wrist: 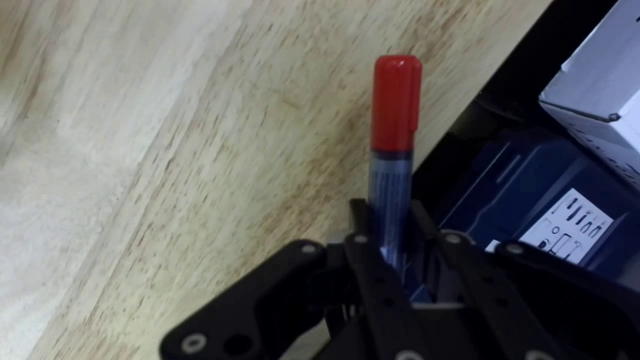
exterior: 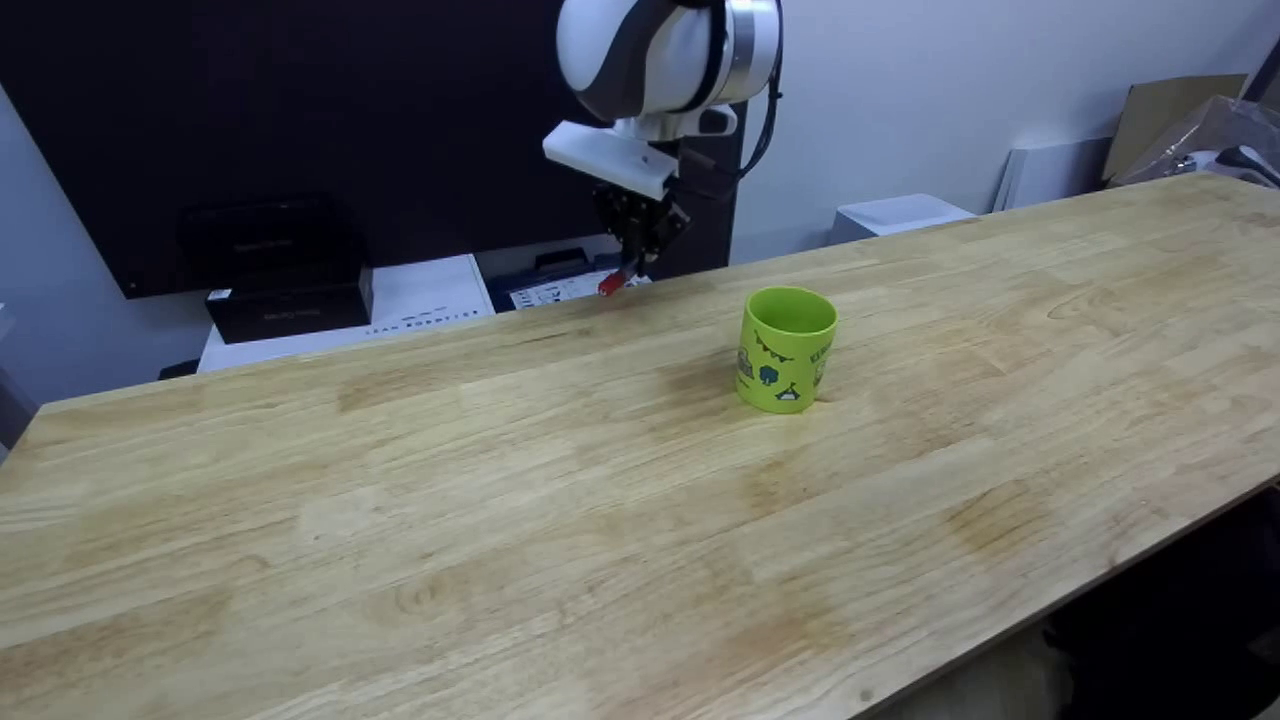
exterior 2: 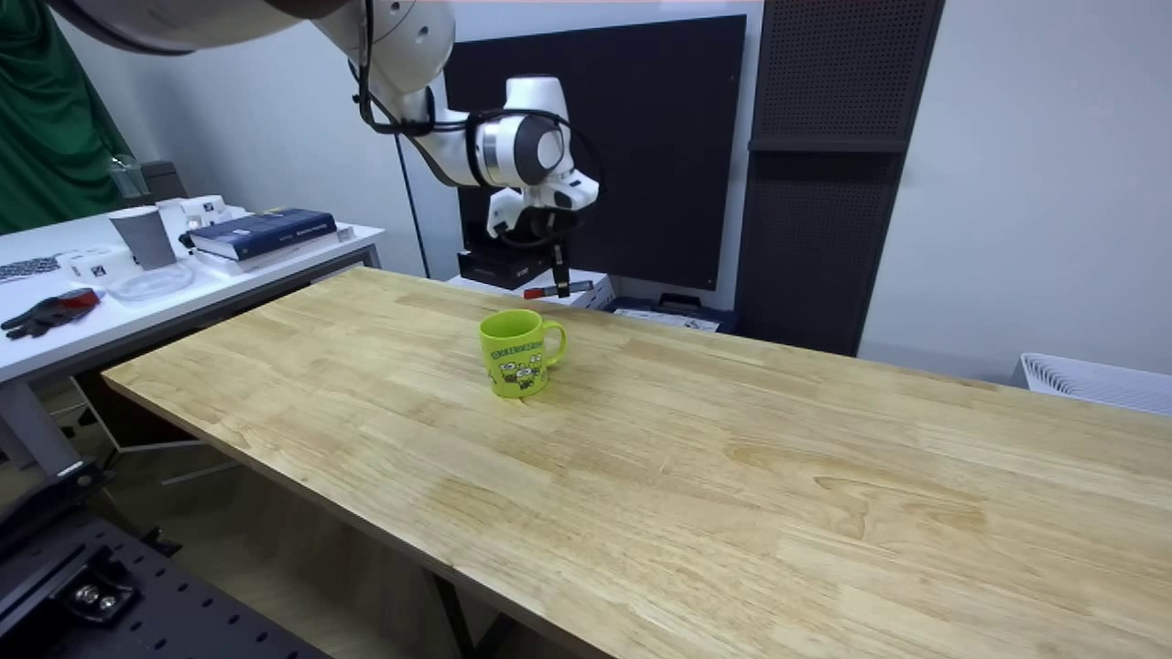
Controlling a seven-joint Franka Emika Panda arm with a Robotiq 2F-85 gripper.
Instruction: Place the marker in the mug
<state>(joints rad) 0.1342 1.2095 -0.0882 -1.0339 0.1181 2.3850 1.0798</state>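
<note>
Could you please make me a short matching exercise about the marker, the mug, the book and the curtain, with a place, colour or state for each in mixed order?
Things:
1. marker
2. mug
3. book
4. curtain

Places, colours or states:
A. upright on the wooden table
B. hanging in folds
C. held in the gripper
D. dark blue, lying flat

Right pairs: 1-C, 2-A, 3-D, 4-B.
</note>
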